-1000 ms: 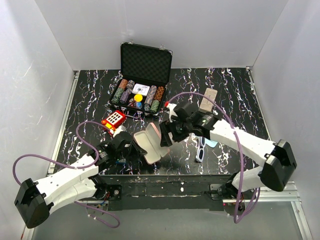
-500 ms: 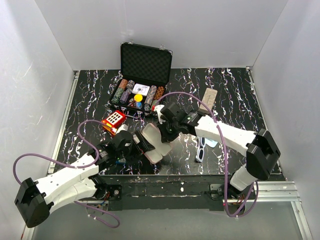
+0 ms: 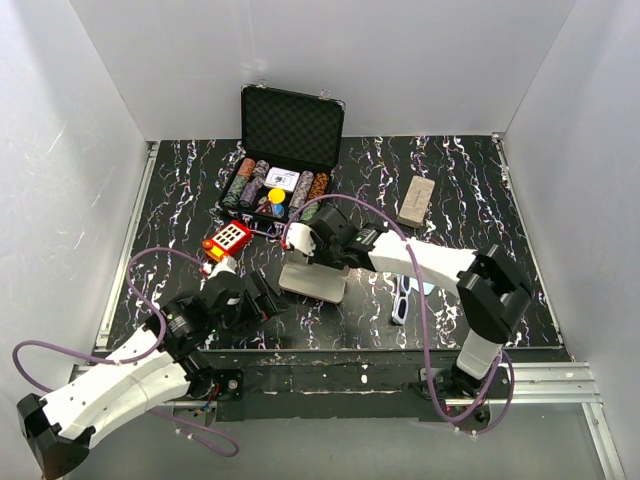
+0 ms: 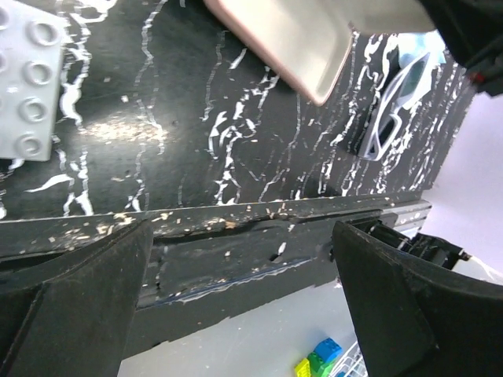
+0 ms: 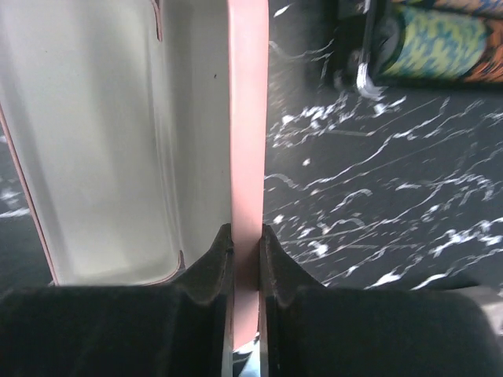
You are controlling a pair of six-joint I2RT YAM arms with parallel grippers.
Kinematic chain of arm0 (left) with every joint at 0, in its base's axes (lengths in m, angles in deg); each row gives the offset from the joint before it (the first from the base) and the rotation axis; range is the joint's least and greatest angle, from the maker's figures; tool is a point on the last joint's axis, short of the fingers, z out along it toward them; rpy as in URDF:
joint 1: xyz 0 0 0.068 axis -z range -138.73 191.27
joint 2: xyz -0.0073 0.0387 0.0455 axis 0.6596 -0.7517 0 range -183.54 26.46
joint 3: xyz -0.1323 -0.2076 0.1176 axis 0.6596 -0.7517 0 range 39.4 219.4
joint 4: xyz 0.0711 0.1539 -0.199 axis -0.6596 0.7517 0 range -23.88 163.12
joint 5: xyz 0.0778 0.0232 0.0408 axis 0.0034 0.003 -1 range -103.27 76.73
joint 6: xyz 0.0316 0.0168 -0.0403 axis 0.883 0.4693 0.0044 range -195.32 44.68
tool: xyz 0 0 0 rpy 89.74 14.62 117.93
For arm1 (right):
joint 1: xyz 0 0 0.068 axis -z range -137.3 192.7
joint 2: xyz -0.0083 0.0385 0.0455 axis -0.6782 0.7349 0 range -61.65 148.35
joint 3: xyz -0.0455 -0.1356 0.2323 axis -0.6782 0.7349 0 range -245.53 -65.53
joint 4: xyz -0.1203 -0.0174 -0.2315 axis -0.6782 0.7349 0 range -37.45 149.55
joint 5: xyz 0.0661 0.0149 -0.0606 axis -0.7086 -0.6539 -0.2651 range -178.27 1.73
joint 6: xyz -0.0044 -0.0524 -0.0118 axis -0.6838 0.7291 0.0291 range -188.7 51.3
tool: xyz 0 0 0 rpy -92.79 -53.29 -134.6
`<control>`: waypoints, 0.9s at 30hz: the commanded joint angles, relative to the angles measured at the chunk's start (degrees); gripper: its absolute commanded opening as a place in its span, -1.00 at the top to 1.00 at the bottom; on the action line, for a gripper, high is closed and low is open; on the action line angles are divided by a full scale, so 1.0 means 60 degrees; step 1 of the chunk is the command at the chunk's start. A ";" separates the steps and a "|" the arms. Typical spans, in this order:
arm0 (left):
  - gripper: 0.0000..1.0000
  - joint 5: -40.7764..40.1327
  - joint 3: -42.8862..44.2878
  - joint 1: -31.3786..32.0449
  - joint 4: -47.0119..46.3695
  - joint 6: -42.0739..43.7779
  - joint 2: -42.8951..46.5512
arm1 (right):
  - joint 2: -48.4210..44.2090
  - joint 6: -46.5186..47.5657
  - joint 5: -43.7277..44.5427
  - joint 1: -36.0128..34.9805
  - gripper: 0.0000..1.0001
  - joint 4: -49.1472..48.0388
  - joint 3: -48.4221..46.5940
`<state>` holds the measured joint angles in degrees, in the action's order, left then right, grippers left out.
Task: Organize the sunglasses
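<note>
The right tool (image 5: 246, 261) is pinched shut on a thin pink wall of the open pink case (image 3: 314, 282), probably to keep its cream inside exposed on the table (image 3: 180, 200) so that a pair can go in. The left tool (image 4: 240, 259) hangs just near of the case with its fingers spread wide and nothing between them. The white-framed sunglasses (image 3: 401, 297), with dark lenses, lie out on the table to the right of the case and apart from it, beside a light blue cloth (image 3: 424, 287); no purple pair can be made out.
</note>
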<state>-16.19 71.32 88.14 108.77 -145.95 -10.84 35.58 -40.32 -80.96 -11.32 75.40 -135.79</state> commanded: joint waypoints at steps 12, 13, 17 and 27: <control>-0.96 -0.0818 0.0144 -0.0004 0.1519 -0.0152 0.0430 | 0.1037 0.2243 0.1023 0.0112 0.14 -0.1846 -0.0522; -0.96 -0.0788 0.0144 -0.0004 0.1475 -0.0138 0.0416 | 0.0949 0.2199 0.0979 0.0097 0.10 -0.1802 -0.0522; -0.96 -0.0715 0.0173 -0.0004 0.1402 -0.0064 0.0313 | 0.0481 0.1834 0.0905 0.0097 -0.14 -0.1728 -0.0492; -0.96 -0.0773 0.0232 -0.0004 0.1460 -0.0006 0.0635 | -0.2402 -0.1047 0.2379 0.0112 -0.68 -0.3438 0.0662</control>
<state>-19.93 71.32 88.14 117.14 -146.67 -8.39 31.06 -35.14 -74.38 -10.68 63.90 -135.90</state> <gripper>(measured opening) 0.982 0.832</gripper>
